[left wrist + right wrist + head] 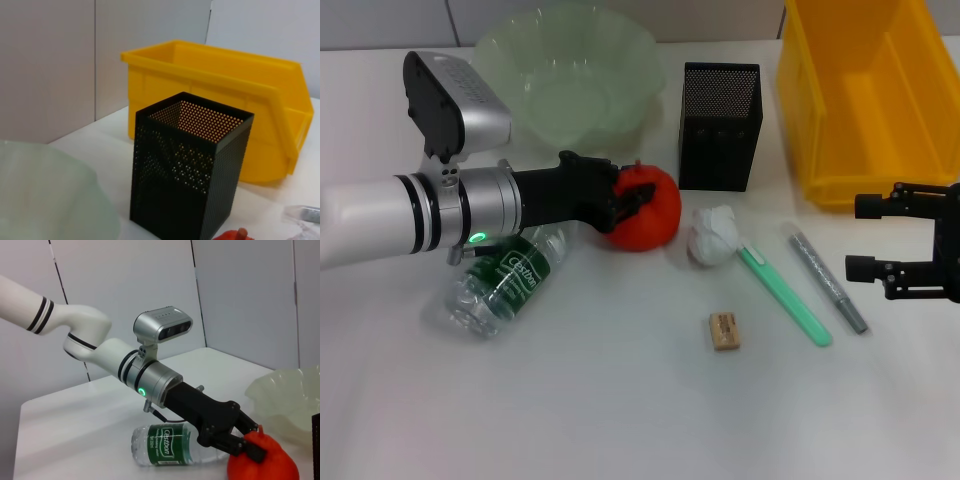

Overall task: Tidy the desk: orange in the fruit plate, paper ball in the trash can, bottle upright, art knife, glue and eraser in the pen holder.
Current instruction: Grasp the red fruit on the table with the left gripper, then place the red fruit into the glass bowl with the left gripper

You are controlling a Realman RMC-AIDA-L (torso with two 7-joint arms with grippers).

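My left gripper [632, 197] reaches in from the left, its fingers closed on the top of the orange [655, 222], which sits in front of the pale green fruit plate [570, 75]. The right wrist view shows this grip [248, 442] on the orange [267, 465]. The clear bottle [505, 280] with a green label lies on its side under the left arm. The paper ball [715, 235], eraser [724, 331], green art knife [785, 297] and grey glue stick [828, 277] lie on the table. The black mesh pen holder [720, 125] stands behind them. My right gripper [862, 238] is open and empty at the right edge.
A yellow bin [870, 100] stands at the back right, next to the pen holder. In the left wrist view the pen holder [190, 165], the bin [220, 85] and the plate's rim [45, 195] show. The table is white.
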